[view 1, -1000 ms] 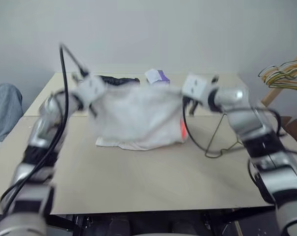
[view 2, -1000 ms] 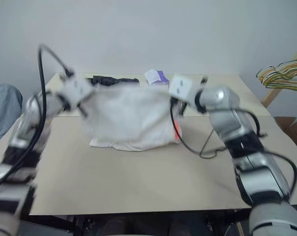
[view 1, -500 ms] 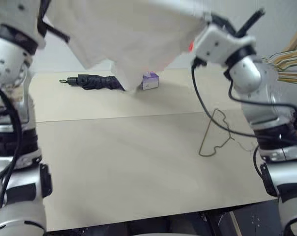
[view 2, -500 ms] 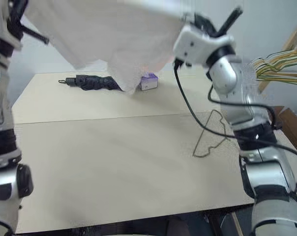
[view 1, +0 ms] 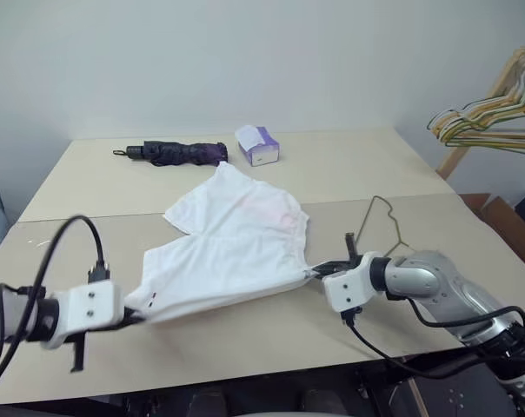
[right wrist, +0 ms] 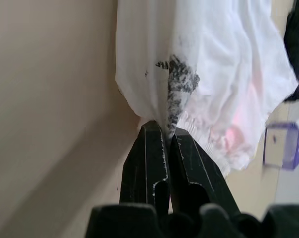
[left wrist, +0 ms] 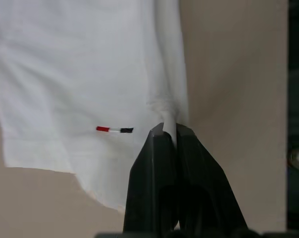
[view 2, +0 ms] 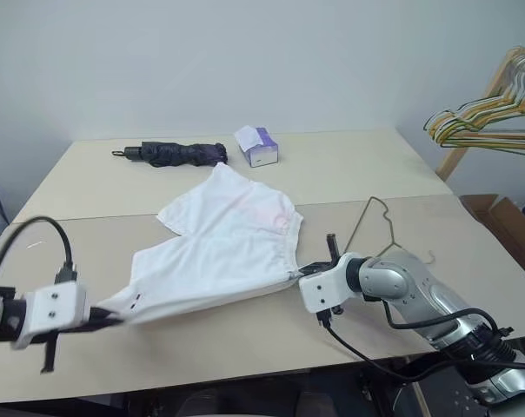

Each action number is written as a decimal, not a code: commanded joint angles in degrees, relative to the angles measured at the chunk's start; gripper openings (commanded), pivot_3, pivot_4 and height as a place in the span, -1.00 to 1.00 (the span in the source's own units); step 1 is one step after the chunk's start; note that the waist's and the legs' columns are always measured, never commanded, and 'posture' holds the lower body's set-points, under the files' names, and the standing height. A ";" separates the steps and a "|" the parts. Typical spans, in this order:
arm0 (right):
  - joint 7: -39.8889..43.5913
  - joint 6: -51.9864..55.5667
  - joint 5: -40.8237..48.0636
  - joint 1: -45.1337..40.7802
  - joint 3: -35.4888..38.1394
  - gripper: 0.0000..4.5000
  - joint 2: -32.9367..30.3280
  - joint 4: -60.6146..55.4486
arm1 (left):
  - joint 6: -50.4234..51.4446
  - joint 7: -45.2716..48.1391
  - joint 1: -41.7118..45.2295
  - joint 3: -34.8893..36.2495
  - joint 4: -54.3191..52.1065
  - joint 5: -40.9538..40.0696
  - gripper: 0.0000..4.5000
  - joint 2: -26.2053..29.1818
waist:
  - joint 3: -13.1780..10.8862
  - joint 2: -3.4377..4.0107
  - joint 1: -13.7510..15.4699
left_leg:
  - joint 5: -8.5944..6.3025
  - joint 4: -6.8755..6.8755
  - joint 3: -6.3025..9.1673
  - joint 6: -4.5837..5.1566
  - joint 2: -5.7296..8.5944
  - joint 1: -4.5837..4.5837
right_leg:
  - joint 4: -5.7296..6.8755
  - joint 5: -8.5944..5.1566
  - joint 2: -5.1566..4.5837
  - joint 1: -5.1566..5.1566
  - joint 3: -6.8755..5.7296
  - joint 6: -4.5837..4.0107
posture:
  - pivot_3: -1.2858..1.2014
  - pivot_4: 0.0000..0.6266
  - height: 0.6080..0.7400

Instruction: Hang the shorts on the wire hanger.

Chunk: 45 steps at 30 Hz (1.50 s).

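The white shorts (view 1: 232,248) lie partly on the table (view 1: 375,165), stretched between my two grippers. My left gripper (view 1: 136,317) is shut on one corner of the shorts near the front edge, close to the small dark-and-red mark (left wrist: 115,130). My right gripper (view 1: 315,271) is shut on the gathered edge of the shorts (right wrist: 199,64) at the opposite side. A faint pink patch (view 1: 267,204) shows on the cloth. The thin wire hanger (view 1: 365,217) lies flat on the table just beyond my right gripper, apart from the shorts.
A folded dark umbrella (view 1: 177,153) and a small white-and-purple tissue box (view 1: 257,145) sit at the back of the table. A bunch of coloured hangers (view 1: 484,122) hangs on a wooden rack at the right. A cardboard box (view 1: 506,217) stands beside the table.
Both grippers have come down from high in the air toward the table's front. The shorts, which hung up between them, now lie partly on the table, their front edge still held up.
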<state>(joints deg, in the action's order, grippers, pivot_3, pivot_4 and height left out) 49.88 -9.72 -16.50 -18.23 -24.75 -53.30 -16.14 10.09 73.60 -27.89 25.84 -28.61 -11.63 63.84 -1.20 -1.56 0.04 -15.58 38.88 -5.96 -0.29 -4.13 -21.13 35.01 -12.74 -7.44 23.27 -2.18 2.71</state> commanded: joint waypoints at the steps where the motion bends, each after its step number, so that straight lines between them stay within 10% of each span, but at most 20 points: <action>1: 4.33 -1.81 1.36 0.91 3.07 -0.99 -3.70 -1.95 | -1.02 2.89 -2.72 3.37 -2.14 2.43 -1.00 1.41 | 0.01 -0.05 0.75 | -0.02 0.01 0.00 0.01 0.00 0.00 | -0.01 -0.01 0.00 -0.01 0.00 0.01 | 0.11 -1.00 1.00; 10: 9.08 -1.53 4.33 3.42 4.63 -0.74 -4.74 -4.50 | -1.49 5.58 -5.86 2.95 -4.54 -0.28 -1.00 -1.47 | 0.01 -0.04 1.07 | -0.08 0.05 0.00 0.01 0.00 0.00 | 0.02 -0.09 0.00 0.00 -0.01 -0.01 | 0.11 -1.00 1.00; 16: 14.19 0.70 12.24 7.17 9.76 0.16 -8.91 -8.14 | -4.67 10.10 -4.70 5.14 -0.21 -1.85 -0.25 -0.50 | 0.01 -0.04 1.28 | -0.12 0.06 0.01 0.03 -0.01 -0.02 | -0.01 -0.10 0.00 0.00 -0.02 0.00 | 0.10 -1.00 1.00; 22: 8.12 32.21 25.41 5.60 20.42 1.00 -5.57 -11.77 | 0.16 9.58 3.11 8.26 1.59 -10.10 0.65 -1.11 | 0.05 -0.04 1.14 | -0.16 0.09 0.02 0.04 -0.06 0.02 | 0.05 -0.10 0.01 -0.01 -0.05 -0.09 | 0.08 -1.00 1.00; 25: 0.11 51.97 27.62 0.81 21.99 1.00 0.92 -8.41 | 3.03 4.91 10.55 6.54 3.13 -14.68 0.99 -3.68 | 0.13 -0.07 0.88 | -0.16 0.15 0.04 0.04 -0.10 0.08 | 0.04 -0.12 0.02 -0.04 -0.08 -0.06 | 0.06 -1.00 1.00; 33: -18.55 70.33 23.85 -8.20 21.53 1.00 18.41 7.83 | 6.57 -3.21 24.32 -5.38 0.40 -16.55 0.99 -7.40 | 0.14 -0.03 0.25 | -0.17 0.08 0.06 0.01 -0.04 -0.23 | 0.08 0.33 0.08 0.13 -0.08 -0.16 | 0.04 -1.00 1.00; 45: -17.67 69.41 23.21 3.70 22.67 1.00 11.17 6.41 | 4.91 -2.93 28.36 -10.03 1.59 -15.15 0.99 -6.98 | 0.20 0.14 -0.72 | -0.17 0.09 0.18 0.00 -0.04 -0.05 | 0.03 0.30 0.10 -0.12 -0.12 -0.11 | 0.02 -1.00 1.00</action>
<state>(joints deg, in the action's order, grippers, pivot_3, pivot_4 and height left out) 31.96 58.64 6.04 -15.58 -5.32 -40.27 -8.48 16.18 71.15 -0.59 16.05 -27.21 -27.18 56.48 -1.00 -1.42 -0.69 -15.75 38.98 -5.77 -0.29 -4.17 -21.17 35.04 -12.46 -7.34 23.14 -2.30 2.63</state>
